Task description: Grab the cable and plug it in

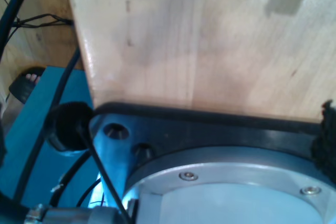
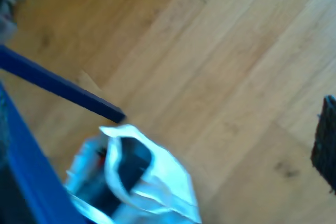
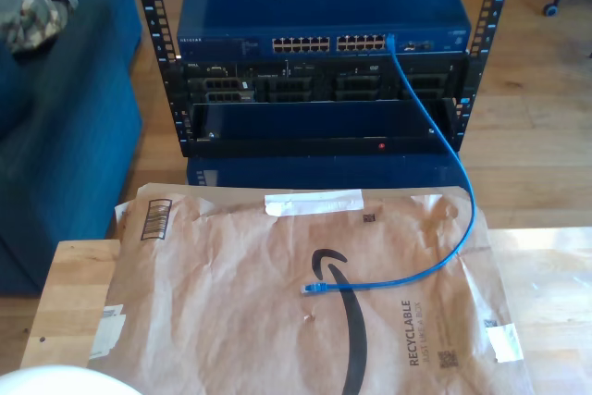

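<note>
The cable [image 3: 442, 173] is thin and bright blue. One end sits in a port of the blue switch [image 3: 319, 11] near the exterior view's upper right. It hangs down over the rack front and curves across the brown paper mailer [image 3: 277, 302] on the table. Its free plug [image 3: 312, 290] lies flat near the mailer's middle, untouched. A dark fingertip [image 1: 328, 135] of my first gripper shows over the wooden tabletop [image 1: 199, 40]. A dark fingertip [image 2: 325, 142] of my second gripper shows over wood flooring. The frames do not show how either pair of jaws stands.
The rack [image 3: 166, 62] holds more gear below the switch. A blue sofa [image 3: 55, 127] stands at the exterior view's left. A black plate [image 1: 220, 129], a silver arm base [image 1: 236, 192] and black cables [image 1: 94, 156] lie under my first gripper. A white bag [image 2: 142, 177] lies on the floor.
</note>
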You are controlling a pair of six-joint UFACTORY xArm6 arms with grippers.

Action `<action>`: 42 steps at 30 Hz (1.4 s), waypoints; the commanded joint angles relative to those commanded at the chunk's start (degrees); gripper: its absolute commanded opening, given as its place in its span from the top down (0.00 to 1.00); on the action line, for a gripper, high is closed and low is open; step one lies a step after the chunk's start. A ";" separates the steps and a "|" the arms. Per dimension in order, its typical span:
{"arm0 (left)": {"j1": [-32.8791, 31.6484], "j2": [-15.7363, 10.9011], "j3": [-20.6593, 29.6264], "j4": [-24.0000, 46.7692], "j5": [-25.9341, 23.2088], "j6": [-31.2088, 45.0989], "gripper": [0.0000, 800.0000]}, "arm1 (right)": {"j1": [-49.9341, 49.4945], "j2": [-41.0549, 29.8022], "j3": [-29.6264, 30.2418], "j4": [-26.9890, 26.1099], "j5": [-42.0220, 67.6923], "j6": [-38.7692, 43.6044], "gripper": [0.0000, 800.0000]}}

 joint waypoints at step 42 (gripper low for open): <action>0.00 0.00 0.00 0.00 0.00 0.00 0.00 | -22.15 -26.46 8.35 27.43 82.37 -56.79 0.00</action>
